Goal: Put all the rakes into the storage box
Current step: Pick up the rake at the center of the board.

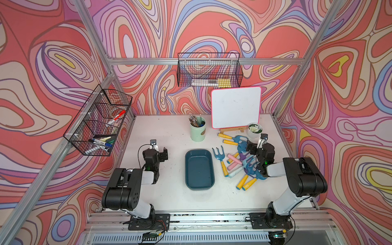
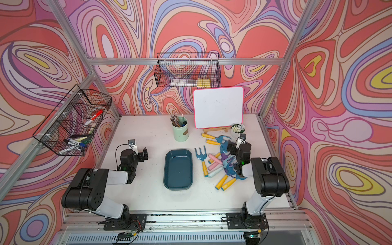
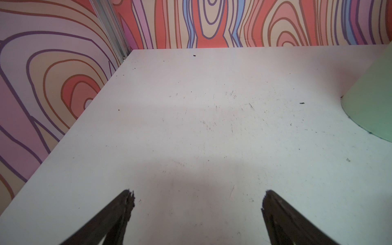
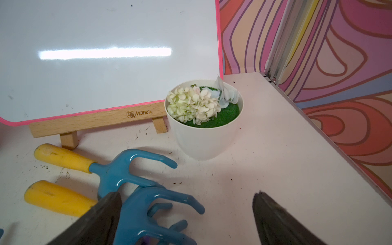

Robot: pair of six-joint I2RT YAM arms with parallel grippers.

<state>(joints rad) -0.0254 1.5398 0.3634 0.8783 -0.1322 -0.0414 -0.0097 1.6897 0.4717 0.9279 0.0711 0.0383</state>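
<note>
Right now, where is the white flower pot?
In both top views the small white flower pot stands at the far right of the white table, beside the wooden easel holding the pink-framed whiteboard, behind two yellow-handled blue rakes.

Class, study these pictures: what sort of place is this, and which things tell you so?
Most likely a robotics test cell: a left arm and right arm bolted to a metal rail, an aluminium frame hung with printed backdrop, and staged props like a whiteboard and toy garden tools.

top views: high, front, looking down on whole counter | wrist views: close, low, facing back wall
</note>
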